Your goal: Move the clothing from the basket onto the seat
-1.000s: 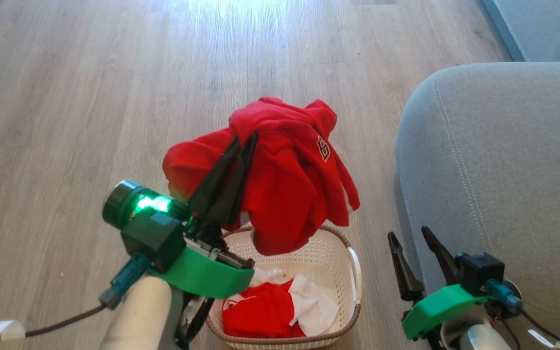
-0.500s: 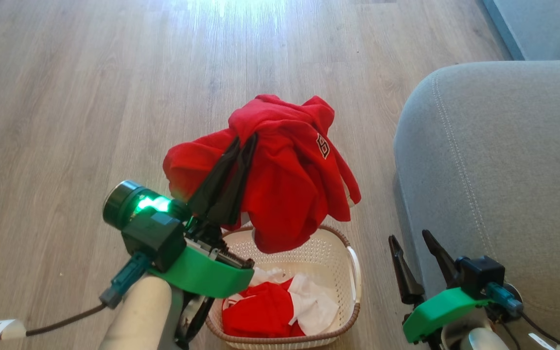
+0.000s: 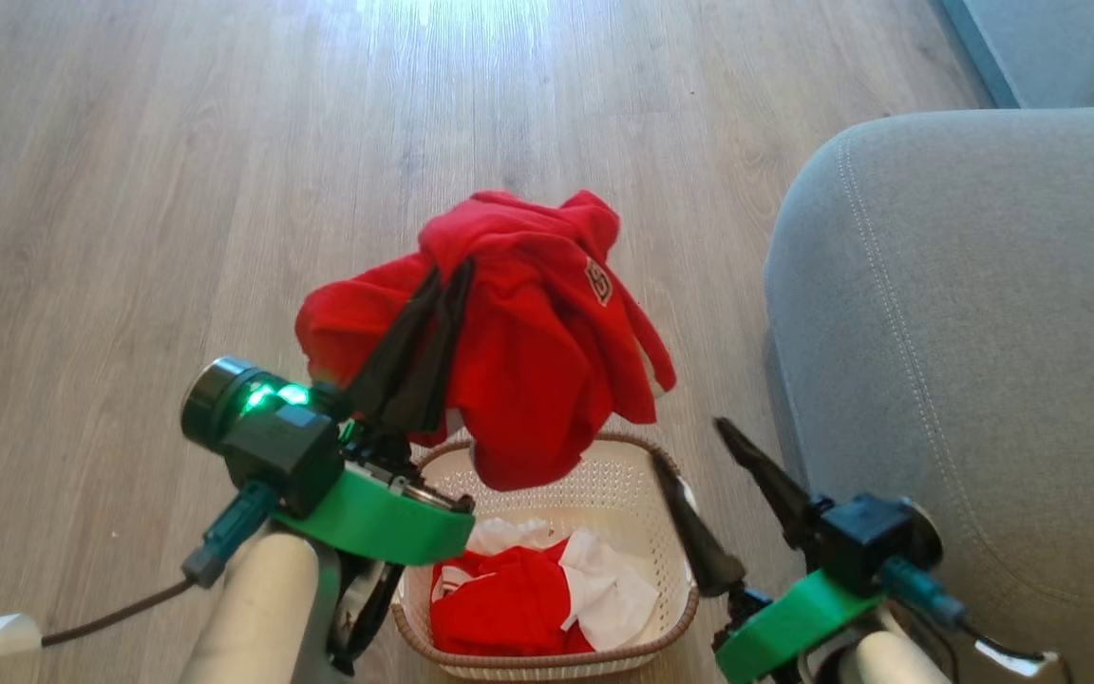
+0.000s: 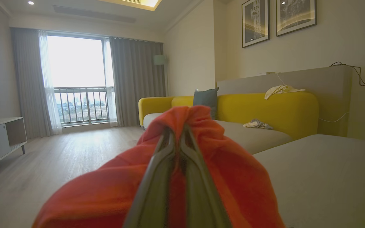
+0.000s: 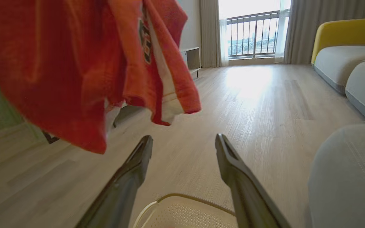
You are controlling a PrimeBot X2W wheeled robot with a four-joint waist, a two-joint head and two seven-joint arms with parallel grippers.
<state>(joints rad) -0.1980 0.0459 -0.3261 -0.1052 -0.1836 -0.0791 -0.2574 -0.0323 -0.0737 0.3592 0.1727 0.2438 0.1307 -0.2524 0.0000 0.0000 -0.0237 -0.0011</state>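
Two left fingers [image 3: 414,351] tight around soft red garment [image 3: 528,380], right fingers [image 3: 765,475] apart beside perforated basket [image 3: 604,467]

The right pincer [image 5: 183,137] holds its two dark fingers spread wide, and the perforated rim of the cream basket [image 5: 185,212] shows between them at the bottom edge. The red garment [image 5: 59,63] hangs blurred at the upper left, bearing what may be a badge [image 5: 145,41]. The grey seat [image 5: 347,177] fills the lower right, beside the wooden floor [image 5: 249,104].

No text reads clearly: the badge [image 3: 598,282] on the red garment [image 3: 528,380] is too blurred.
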